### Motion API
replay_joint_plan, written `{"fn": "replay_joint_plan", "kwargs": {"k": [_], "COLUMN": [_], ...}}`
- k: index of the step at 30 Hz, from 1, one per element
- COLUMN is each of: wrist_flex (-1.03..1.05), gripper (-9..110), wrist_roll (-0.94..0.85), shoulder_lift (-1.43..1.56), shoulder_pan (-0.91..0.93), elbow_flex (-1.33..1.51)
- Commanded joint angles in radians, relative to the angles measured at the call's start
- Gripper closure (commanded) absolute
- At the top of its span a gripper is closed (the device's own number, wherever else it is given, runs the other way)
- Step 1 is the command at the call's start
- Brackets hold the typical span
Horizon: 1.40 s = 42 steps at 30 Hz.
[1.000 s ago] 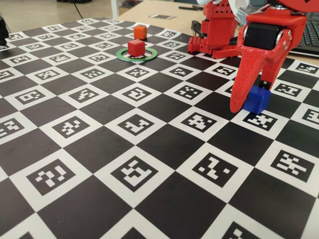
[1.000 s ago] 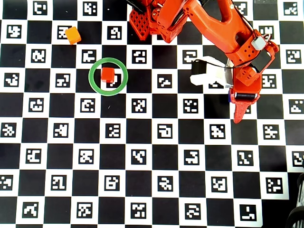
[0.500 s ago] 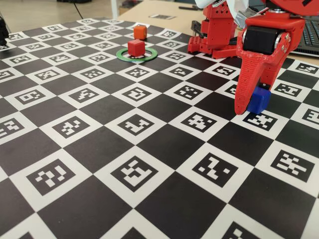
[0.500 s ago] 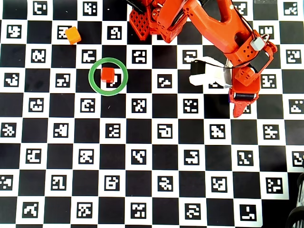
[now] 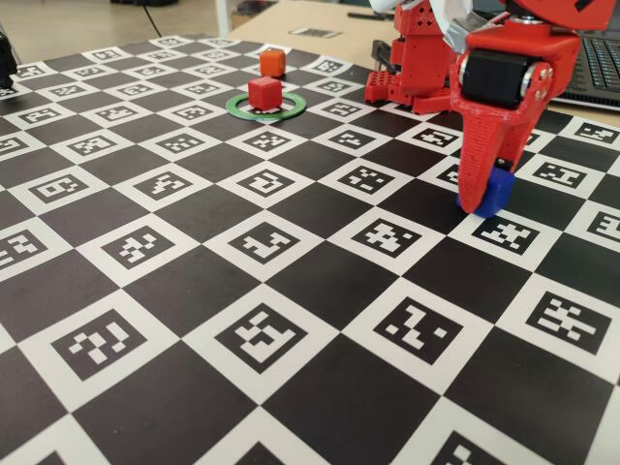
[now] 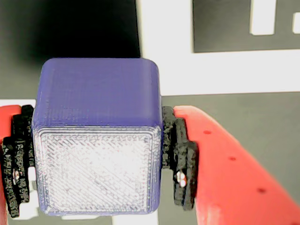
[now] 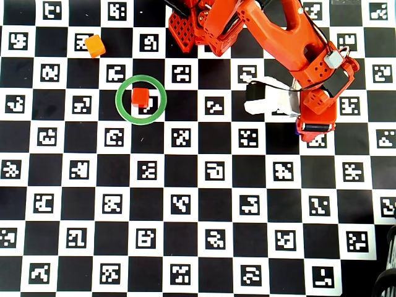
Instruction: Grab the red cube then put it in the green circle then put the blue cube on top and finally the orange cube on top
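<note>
While the checkered marker board (image 7: 185, 204) fills all three views, you can log step one as done: the red cube (image 7: 140, 96) sits inside the green circle (image 7: 142, 78), a little left of centre in the overhead view and touching the board, not the ring. Step two looks to be in hand. The gripper (image 5: 481, 199) at the right of the fixed view is closed on the blue cube (image 5: 494, 189), which reads as at or barely above the board on a white square; you cannot tell contact for certain. Two placements remain: blue onto red, then the orange cube (image 7: 94, 45), which waits untouched at the upper left of the overhead view, well apart from the ring.

Blue cube, wrist view: it (image 6: 98, 91) fills much of the left half, deep blue, rounded edges, layered print lines on the near face, which glares pale under the light. Black ridged pads (image 6: 178, 154) press both flanks squarely; the grip looks centred, no tilt visible.
</note>
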Motion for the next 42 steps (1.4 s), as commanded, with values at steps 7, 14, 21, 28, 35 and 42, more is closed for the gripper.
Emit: {"fn": "replay_joint_plan", "kwargs": {"k": [7,14,21,28,35,42], "wrist_flex": [0.453,0.698,0.698,0.667,0.584,0.442], "gripper": [90,91,92,92,92,92], "wrist_roll": [-0.362,-0.857,-1.135,-1.364,-1.525,-1.563], "shoulder_lift": [0.201,0.239,0.25,0.264,0.344,0.445], "shoulder_pan": [0.272,0.56,0.973,1.333,1.563,1.624], "elbow_flex": [-0.411,-0.558,-0.6,-0.54,-0.373,-0.118]}}
